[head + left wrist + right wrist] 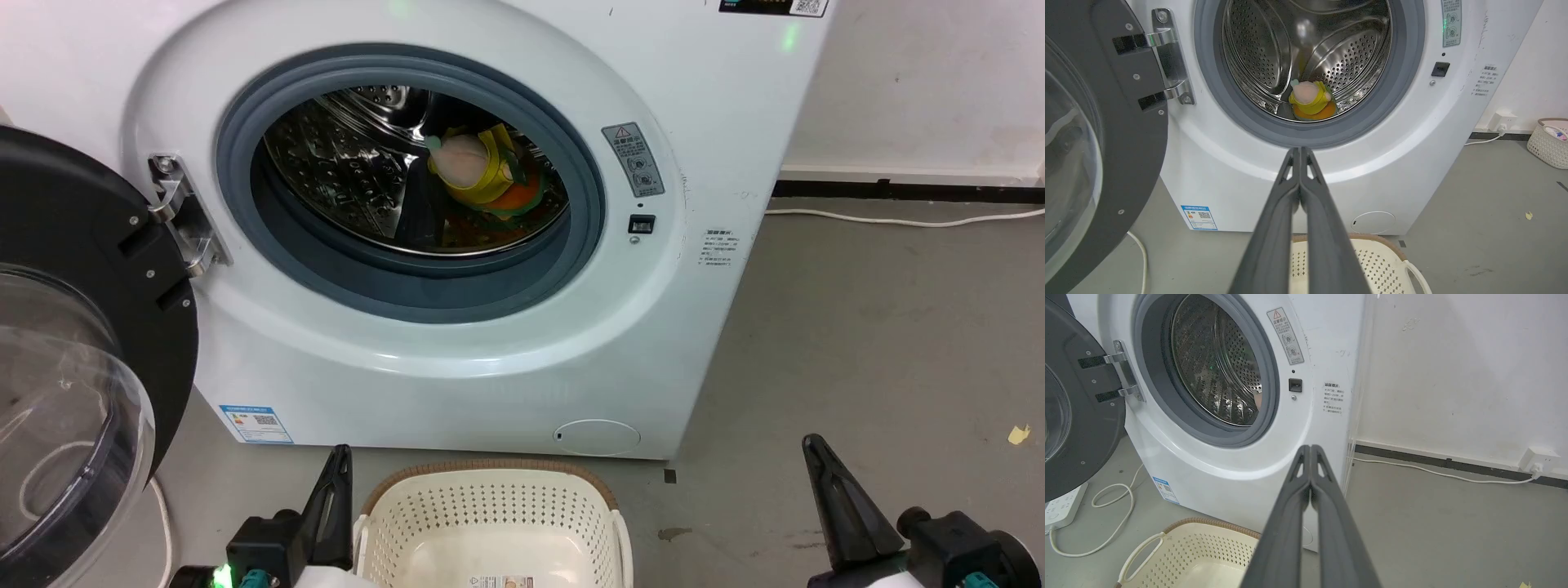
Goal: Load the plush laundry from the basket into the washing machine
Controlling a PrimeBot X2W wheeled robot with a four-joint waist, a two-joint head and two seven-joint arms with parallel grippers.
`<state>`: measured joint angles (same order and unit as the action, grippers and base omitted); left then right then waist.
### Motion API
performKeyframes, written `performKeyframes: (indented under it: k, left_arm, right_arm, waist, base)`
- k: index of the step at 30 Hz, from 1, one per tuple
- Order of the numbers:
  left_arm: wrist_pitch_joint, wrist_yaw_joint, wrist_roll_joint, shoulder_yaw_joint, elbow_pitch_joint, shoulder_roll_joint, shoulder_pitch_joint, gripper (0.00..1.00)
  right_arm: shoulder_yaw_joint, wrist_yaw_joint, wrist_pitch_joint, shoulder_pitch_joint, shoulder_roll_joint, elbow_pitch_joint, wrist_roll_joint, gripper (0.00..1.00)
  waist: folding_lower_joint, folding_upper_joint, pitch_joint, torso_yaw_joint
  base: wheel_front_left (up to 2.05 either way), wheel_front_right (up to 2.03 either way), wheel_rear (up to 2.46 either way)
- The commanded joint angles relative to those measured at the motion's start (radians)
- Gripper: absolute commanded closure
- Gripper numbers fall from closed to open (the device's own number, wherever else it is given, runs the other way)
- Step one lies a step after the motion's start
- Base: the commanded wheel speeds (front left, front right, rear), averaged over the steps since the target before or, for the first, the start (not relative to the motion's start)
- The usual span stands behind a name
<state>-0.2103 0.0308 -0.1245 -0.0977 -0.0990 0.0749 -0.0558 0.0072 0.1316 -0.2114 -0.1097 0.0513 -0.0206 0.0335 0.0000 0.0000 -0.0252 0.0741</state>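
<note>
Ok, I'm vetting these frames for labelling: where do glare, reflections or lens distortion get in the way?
Head view: green glare spots on the washing machine front, and the shiny drum mirrors the plush toy in smeared orange. Left wrist view: the wide-angle lens makes the machine's straight edges lean; the toy is sharp. Right wrist view: drum dark with bright glints.

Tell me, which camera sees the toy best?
The left wrist view: it looks straight into the drum, with the whole plush toy bright and centred. The head view shows it from above, shadowed. The right wrist view, slantwise, catches perhaps a peach sliver.
</note>
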Motion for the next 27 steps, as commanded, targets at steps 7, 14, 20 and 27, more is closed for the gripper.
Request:
performKeyframes:
  k: [7,14,20,27]
  left_arm:
    - [0.02,-0.007,0.015,0.011,0.013,-0.006,0.014,1.0]
    - [0.035,-0.009,0.024,0.018,0.019,-0.007,0.017,1.0]
    - [0.047,-0.011,0.031,0.023,0.025,-0.008,0.02,1.0]
    - [0.061,-0.012,0.039,0.03,0.031,-0.01,0.023,1.0]
  right_arm:
    - [-0.001,0.0,0.02,0.024,0.0,0.004,-0.006,1.0]
    - [-0.002,0.0,0.035,0.031,0.0,0.005,-0.009,1.0]
    - [-0.002,0.0,0.047,0.036,0.0,0.006,-0.01,1.0]
    - [-0.002,0.0,0.062,0.043,0.0,0.007,-0.012,1.0]
  waist:
    - [0.0,0.0,0.002,-0.006]
    - [0.0,0.0,0.004,-0.011]
    - [0.0,0.0,0.005,-0.015]
    - [0.0,0.0,0.007,-0.02]
  base:
    - [0.0,0.0,0.0]
    - [0.0,0.0,0.0]
    - [0.0,0.0,0.0]
    - [0.0,0.0,0.0]
